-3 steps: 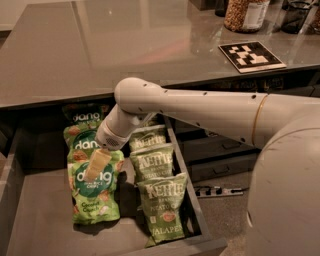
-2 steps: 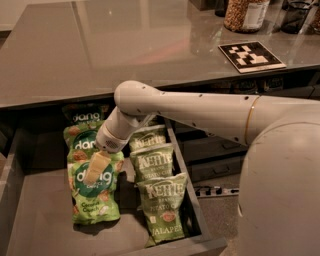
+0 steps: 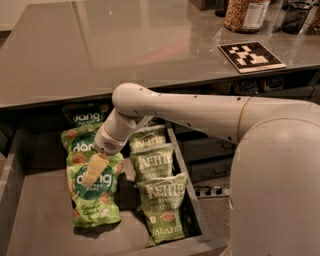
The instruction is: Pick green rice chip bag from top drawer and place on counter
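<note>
The top drawer (image 3: 40,225) stands pulled out below the counter (image 3: 125,40). A bright green rice chip bag (image 3: 96,197) with white "dang" lettering lies on the drawer floor, left of centre. A second bright green "dang" bag (image 3: 80,143) lies just behind it, and a darker "dang" bag (image 3: 85,117) sits at the back. My gripper (image 3: 94,172) reaches down into the drawer from the right and sits on the upper part of the front green bag, over its teal circle.
Three olive-green Kettle bags (image 3: 154,165) lie in a row along the drawer's right wall, next to my wrist. A black-and-white patterned tile (image 3: 251,55) and a jar (image 3: 246,14) stand at the counter's back right. Dark drawers (image 3: 210,150) are at the right.
</note>
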### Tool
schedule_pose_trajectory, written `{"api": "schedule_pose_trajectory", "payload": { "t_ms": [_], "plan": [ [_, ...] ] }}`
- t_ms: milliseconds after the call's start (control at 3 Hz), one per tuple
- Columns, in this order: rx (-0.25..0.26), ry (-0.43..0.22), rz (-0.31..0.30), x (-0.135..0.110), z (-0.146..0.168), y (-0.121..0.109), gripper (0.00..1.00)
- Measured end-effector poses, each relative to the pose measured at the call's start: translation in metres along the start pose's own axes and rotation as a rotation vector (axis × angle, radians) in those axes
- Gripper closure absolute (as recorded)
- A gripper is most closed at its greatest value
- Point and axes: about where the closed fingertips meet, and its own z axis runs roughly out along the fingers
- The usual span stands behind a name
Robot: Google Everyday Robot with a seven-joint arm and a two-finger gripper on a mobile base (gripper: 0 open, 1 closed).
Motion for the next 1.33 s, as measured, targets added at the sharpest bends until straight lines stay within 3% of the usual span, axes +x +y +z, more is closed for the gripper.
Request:
{"api": "schedule_pose_trajectory", "payload": {
  "t_ms": [667, 1333],
  "plan": [
    [0.041, -0.002, -0.003, -0.0060, -0.0087, 0.0039, 0.38],
    [0.043, -0.002, -0.004, -0.0064, -0.0089, 0.0040, 0.87]
  ]
}}
